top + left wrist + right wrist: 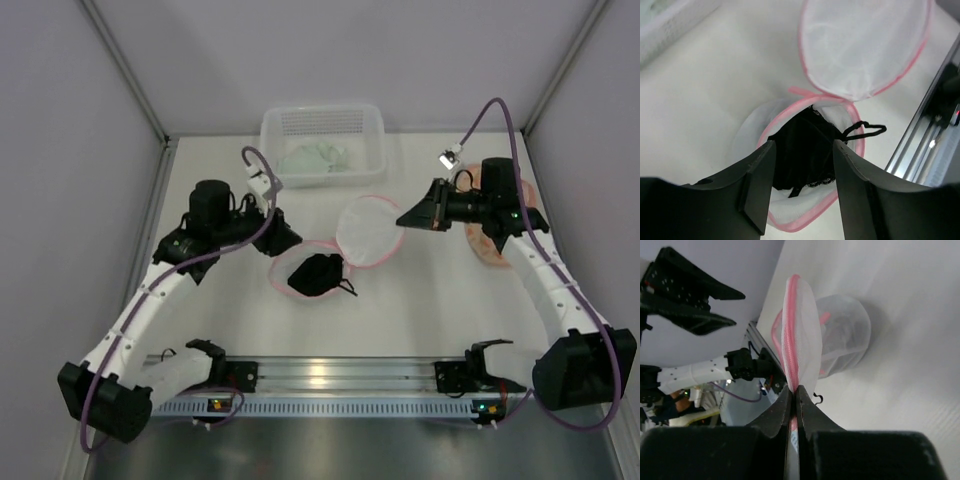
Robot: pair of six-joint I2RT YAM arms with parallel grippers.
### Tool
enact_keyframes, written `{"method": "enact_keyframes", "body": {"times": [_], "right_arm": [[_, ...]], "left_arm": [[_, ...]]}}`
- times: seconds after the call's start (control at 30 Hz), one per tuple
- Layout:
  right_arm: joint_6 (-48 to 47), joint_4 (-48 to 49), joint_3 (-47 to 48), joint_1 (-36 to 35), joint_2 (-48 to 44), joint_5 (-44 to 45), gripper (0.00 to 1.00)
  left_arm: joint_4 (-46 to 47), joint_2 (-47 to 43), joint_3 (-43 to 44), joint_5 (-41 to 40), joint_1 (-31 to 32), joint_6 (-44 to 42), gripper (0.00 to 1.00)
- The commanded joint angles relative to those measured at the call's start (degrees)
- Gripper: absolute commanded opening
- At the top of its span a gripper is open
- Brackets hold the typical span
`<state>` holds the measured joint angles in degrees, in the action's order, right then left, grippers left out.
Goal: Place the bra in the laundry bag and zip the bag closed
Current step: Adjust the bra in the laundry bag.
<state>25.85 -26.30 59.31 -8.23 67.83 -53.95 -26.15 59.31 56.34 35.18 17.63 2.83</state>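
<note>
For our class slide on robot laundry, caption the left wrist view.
Open left gripper hovers over the black bra lying in the pink-edged laundry bag, its lid flap unzipped.

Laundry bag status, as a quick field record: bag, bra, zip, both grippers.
laundry bag: on the table, open, pink trim
lid flap: lifted up and back from the opening
bra: black, inside the bag; one strap loop over the rim
zip: not closed
left gripper: open, above the bra, holding nothing
right gripper: shut on the lid flap's pink edge
basket: at the back of the table, pale cloth inside
</note>
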Motion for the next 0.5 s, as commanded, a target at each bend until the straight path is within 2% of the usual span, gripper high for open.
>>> {"method": "enact_keyframes", "body": {"times": [0.0,0.03,0.23,0.33,0.47], "right_arm": [[9.90,8.28,-1.83,0.14,-0.95,-5.63,0.00],[11.06,9.16,-2.26,0.40,-0.86,-5.90,0.00],[15.28,12.86,-4.37,1.37,-1.12,-6.95,0.00],[14.85,12.33,-4.90,1.64,-1.30,-6.96,0.00],[14.50,11.98,-5.34,1.90,-1.39,-6.95,0.00]], "left_arm": [[-1.70,-1.13,2.98,-2.12,9.06,-23.68,0.55],[-3.10,-1.04,3.34,-3.87,15.53,-26.45,0.55],[-3.12,4.05,4.75,-17.06,36.47,-40.96,0.53],[-3.03,7.74,5.89,-19.52,42.81,-45.71,0.53],[-3.12,12.31,6.94,-20.24,46.44,-47.57,0.56]]}}
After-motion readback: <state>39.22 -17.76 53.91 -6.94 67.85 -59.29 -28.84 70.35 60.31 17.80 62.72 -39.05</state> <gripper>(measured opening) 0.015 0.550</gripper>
